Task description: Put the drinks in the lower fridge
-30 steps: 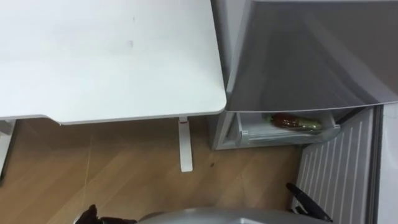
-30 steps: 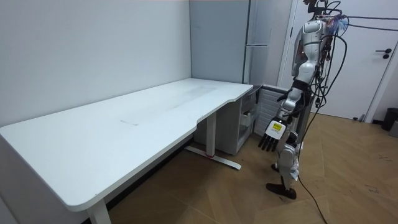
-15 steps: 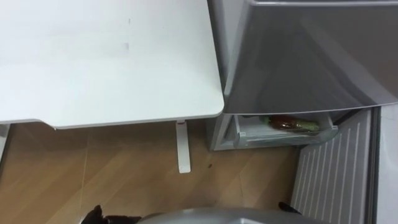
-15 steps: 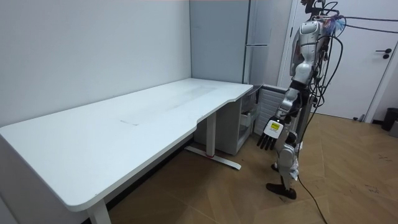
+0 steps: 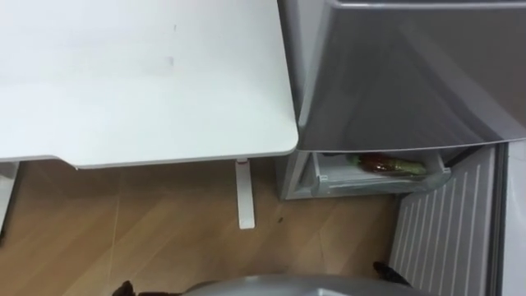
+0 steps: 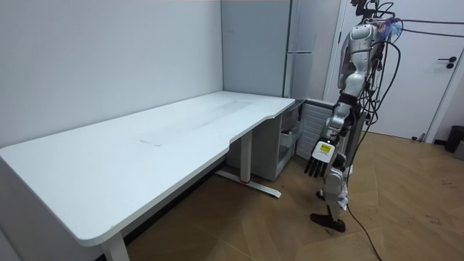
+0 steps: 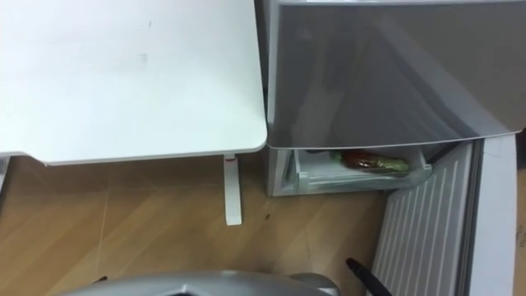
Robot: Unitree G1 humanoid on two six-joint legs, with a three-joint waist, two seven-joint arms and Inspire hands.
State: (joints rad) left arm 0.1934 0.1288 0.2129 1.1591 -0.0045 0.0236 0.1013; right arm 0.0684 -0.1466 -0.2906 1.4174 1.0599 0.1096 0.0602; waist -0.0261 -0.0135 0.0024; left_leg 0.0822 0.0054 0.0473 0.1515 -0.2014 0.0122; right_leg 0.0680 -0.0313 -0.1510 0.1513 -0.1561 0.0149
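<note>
Presently, the robot stands on the pale wooden floor (image 5: 123, 230) at the far end of the long white desk (image 5: 148, 82), facing the tall grey fridge (image 5: 394, 74) that stands just to the right of the desk.

The lower fridge compartment is open. Its white ribbed fridge door (image 5: 444, 230) is swung out to the right, towards the robot. Inside, a clear plastic drawer (image 5: 329, 177) sits at the bottom of the compartment, below the grey upper front.

One brown-and-green drink bottle (image 5: 386, 164) lies on its side in that drawer, lengthways from left to right. It is well apart from both hands.

In the room view, the left hand (image 6: 319, 156) hangs low beside the robot's thigh. Its fingers are straight and relaxed, pointing down at the floor, and it holds nothing. In the eye views its dark fingertips show at the lower left edge, over the floor.

Of the right hand (image 7: 366, 278), a dark finger shows at the lower edge, near the foot of the ribbed fridge door. Whether that hand is spread or curled cannot be told.

The white desk leg (image 5: 244, 193) stands on the floor, left of the fridge.
</note>
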